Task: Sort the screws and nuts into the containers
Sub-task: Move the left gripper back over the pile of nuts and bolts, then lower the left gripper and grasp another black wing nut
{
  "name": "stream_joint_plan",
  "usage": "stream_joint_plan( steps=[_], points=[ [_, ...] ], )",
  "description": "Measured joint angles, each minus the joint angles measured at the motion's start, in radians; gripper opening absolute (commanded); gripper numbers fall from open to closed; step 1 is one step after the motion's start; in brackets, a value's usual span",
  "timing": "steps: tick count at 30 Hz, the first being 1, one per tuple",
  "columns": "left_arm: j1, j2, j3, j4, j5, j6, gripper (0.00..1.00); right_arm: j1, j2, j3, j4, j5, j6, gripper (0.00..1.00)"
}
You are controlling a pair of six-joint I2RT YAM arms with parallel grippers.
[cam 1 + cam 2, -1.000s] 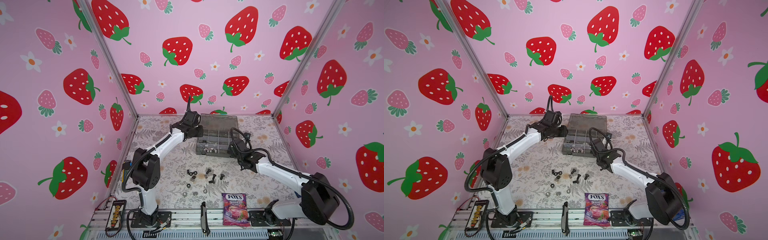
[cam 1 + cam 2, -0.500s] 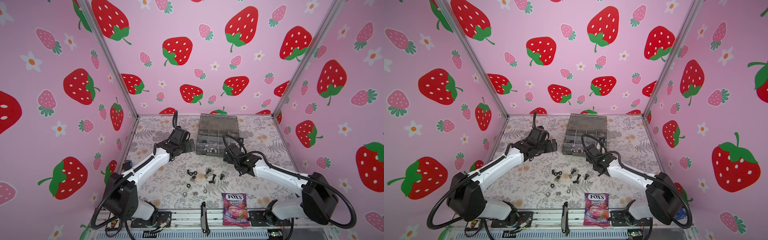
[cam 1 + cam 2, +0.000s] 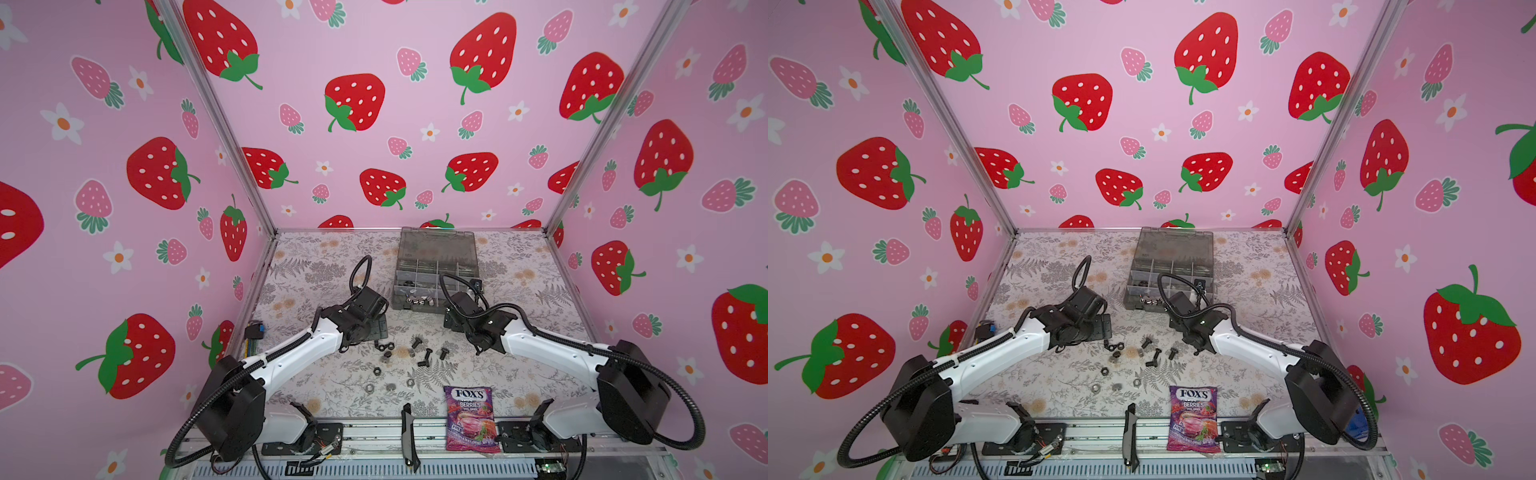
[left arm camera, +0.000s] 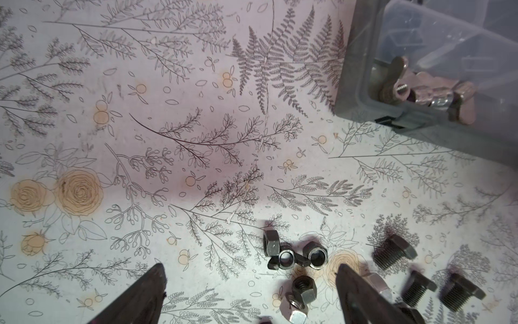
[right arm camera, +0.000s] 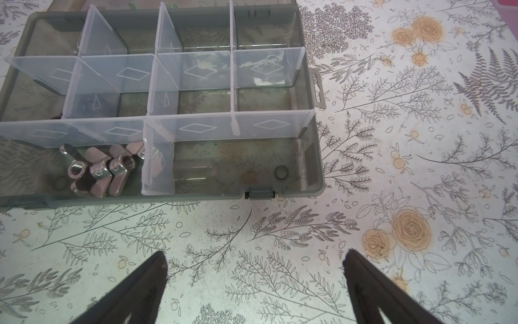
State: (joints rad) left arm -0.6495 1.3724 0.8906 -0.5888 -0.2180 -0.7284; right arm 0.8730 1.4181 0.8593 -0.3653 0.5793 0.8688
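Both sets of jaws are seen spread wide, with nothing held between them. In the left wrist view the left gripper (image 4: 250,269) is held low over the floral table (image 4: 168,126). A cluster of black hex nuts (image 4: 294,256) is framed between and just ahead of its fingertips, and three screws (image 4: 392,251) lie just beyond one finger. Their threads can be made out only here. In both top views the same pieces are reduced to dark specks near the middle of the table, with further nuts scattered toward the front edge.

The right gripper (image 5: 255,252) is shown over bare table, just short of the organiser box (image 5: 316,157). The containers (image 5: 207,73) are laid out clearly only in the right wrist view, where silver winged nuts (image 5: 98,171) are piled in one compartment along the near edge. The left wrist view catches only that corner. Only the top views show the lid (image 3: 436,245) folded back toward the rear wall and a purple candy bag (image 3: 469,419) at the front edge.
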Motion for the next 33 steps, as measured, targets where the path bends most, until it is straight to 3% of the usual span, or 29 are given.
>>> stream_joint_plan(
  steps=[7, 12, 23, 33],
  points=[
    [-0.034, 0.084, 0.000, 0.011, 0.013, -0.013, 0.61, 0.000, 0.005, 0.000, -0.001, -0.001, 0.006, 1.00],
    [-0.061, 0.109, 0.000, 0.033, 0.047, -0.020, 0.48, 0.000, 0.011, 0.000, -0.007, 0.000, 0.013, 1.00],
    [-0.076, 0.188, -0.017, 0.076, 0.100, -0.019, 0.37, 0.000, 0.025, 0.000, -0.020, 0.005, 0.021, 1.00],
    [-0.076, 0.230, -0.017, 0.095, 0.103, -0.016, 0.36, 0.000, 0.032, 0.002, -0.029, 0.014, 0.025, 1.00]
  ],
)
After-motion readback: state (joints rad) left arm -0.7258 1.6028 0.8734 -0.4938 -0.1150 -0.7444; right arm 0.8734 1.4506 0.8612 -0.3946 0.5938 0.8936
